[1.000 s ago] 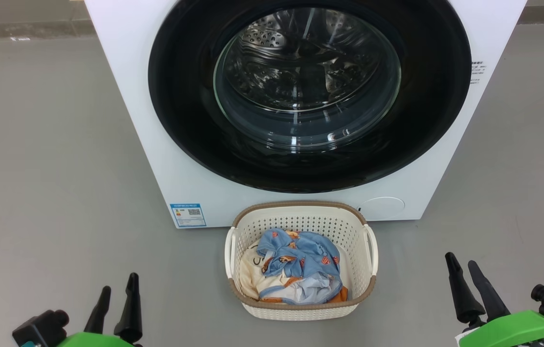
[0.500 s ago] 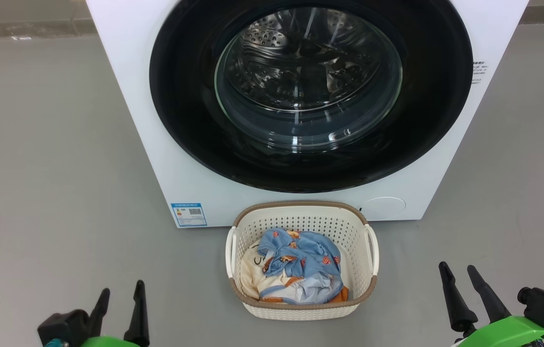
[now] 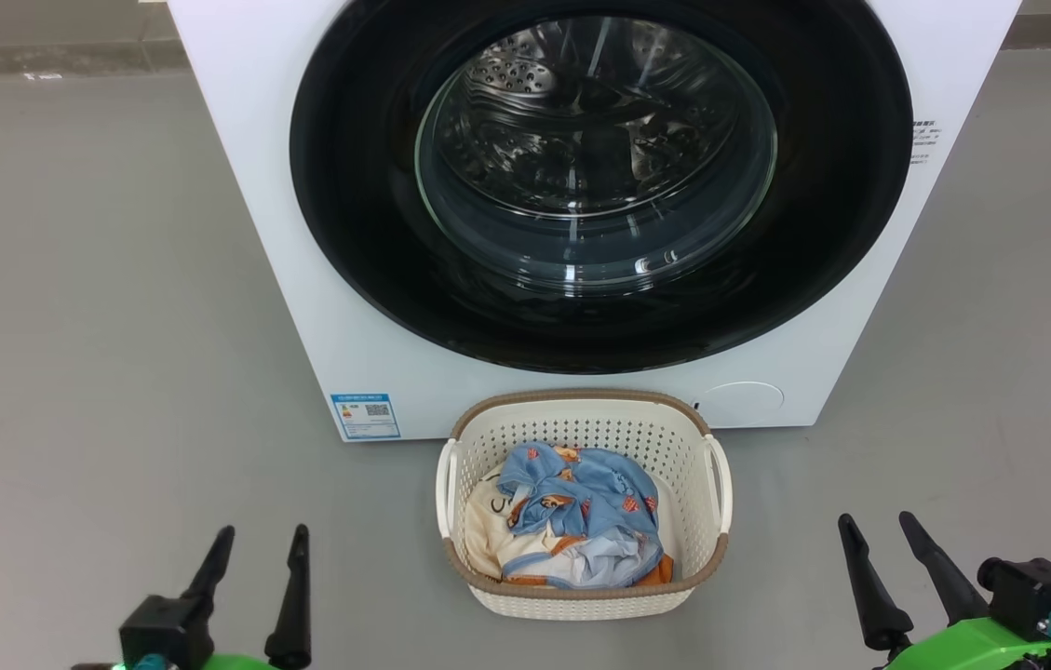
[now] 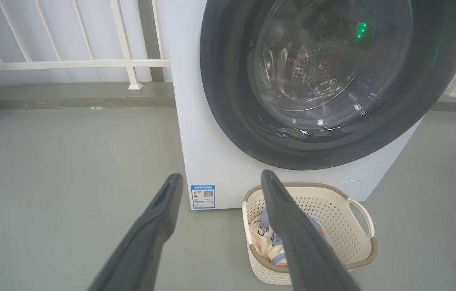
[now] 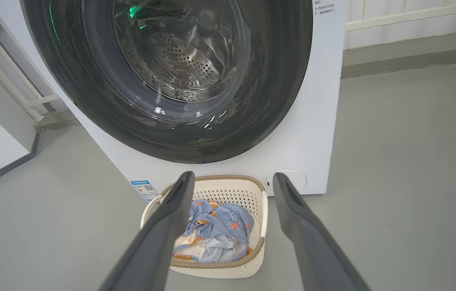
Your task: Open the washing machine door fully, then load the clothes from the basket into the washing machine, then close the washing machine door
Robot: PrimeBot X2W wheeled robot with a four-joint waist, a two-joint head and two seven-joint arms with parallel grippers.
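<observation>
The basket [image 3: 581, 603] stands on the grey floor [image 3: 78, 326] with the clothes [image 3: 581, 516] heaped inside it. Just behind the basket rises the washing machine [image 3: 246, 186], and the washing machine door [image 3: 348, 242] lies flat against its front, above the basket. Left of the basket the left pincer [image 3: 264, 532] hovers, spread and empty; right of the basket the right pincer [image 3: 874, 518] is likewise spread, both apart from it
</observation>
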